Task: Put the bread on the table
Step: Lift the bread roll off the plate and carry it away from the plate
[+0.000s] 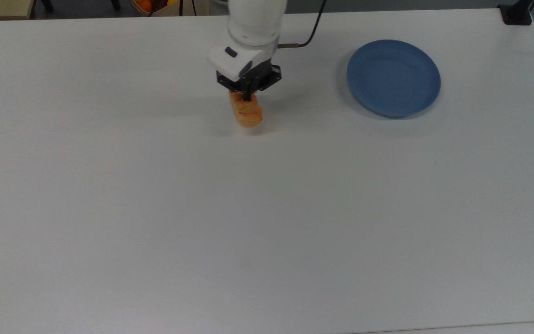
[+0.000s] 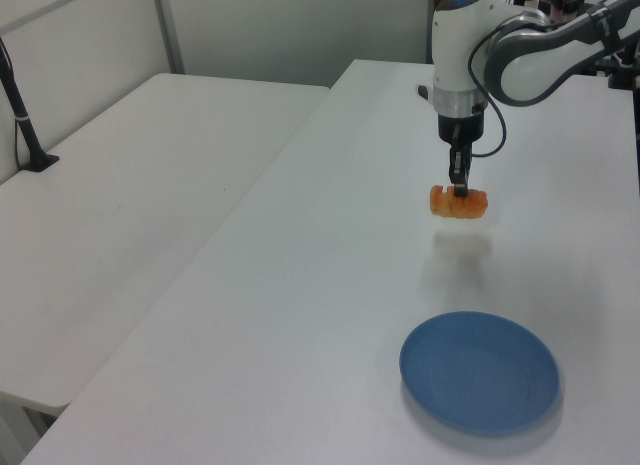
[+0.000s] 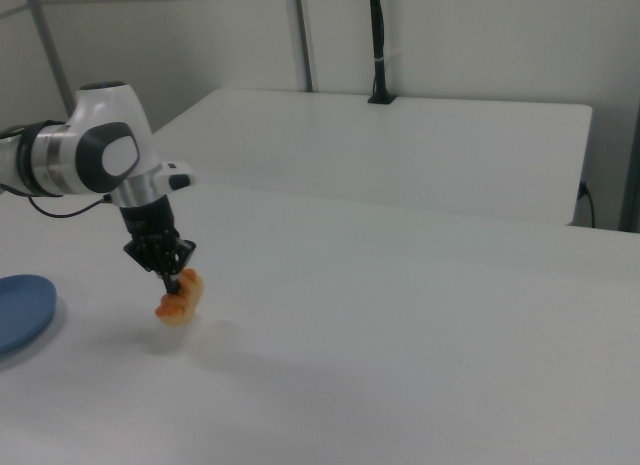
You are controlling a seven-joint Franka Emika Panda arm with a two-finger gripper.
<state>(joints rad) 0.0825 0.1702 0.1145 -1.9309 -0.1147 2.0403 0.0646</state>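
Observation:
The bread (image 1: 246, 112) (image 2: 458, 202) (image 3: 178, 298) is a small golden-orange bun hanging a little above the white table (image 1: 202, 208) (image 2: 330, 285) (image 3: 420, 315), with its shadow on the tabletop just below. My gripper (image 1: 247, 97) (image 2: 459, 188) (image 3: 172, 282) points straight down and is shut on the bread's top. In the top view the bread hangs in the far middle of the table, well to the left of the blue plate (image 1: 393, 77).
The blue plate (image 2: 479, 371) (image 3: 20, 311) stands bare on the table. A second white table (image 2: 130, 195) (image 3: 400, 145) lies alongside. A black post base (image 1: 516, 14) sits at the far right corner in the top view. Wide bare tabletop spreads around the bread.

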